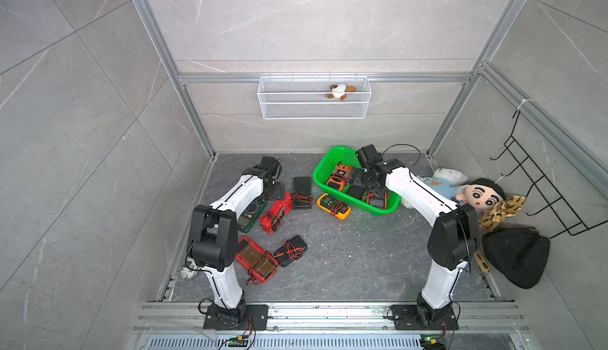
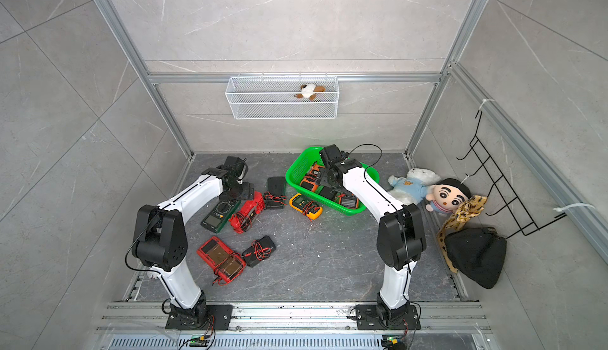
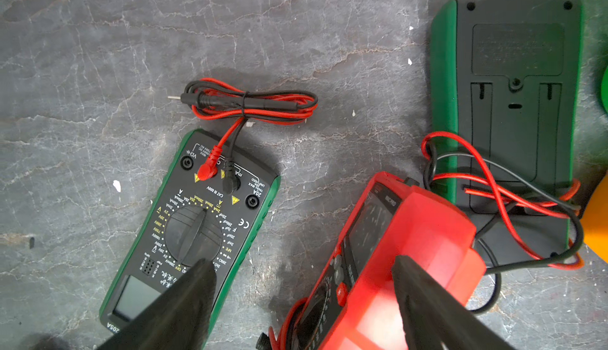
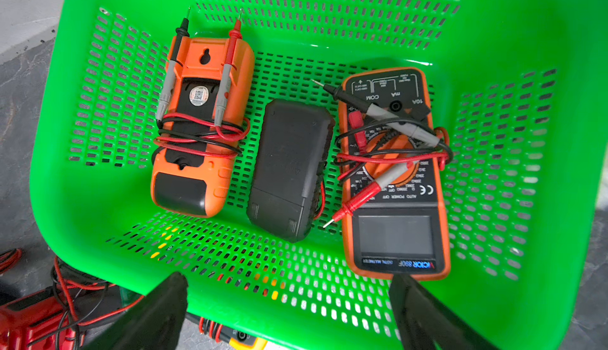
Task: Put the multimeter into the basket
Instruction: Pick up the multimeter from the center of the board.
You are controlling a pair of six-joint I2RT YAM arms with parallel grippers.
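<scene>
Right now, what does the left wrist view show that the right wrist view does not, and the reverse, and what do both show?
Only the left wrist view: a dark green multimeter, face up, with its bundled leads, and a green-edged multimeter, face down.
Only the right wrist view: the inside of the green basket, with an orange multimeter, back up, a black multimeter and an orange-rimmed multimeter, face up.
Both: the red multimeter and the grey surface.

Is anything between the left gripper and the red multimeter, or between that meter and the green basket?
Nothing visible separates the open left gripper from the red plastic multimeter beneath it. Toward the green perforated plastic basket, a face-down black multimeter and a yellow multimeter lie on the floor, and the open right gripper hovers over the basket.
</scene>
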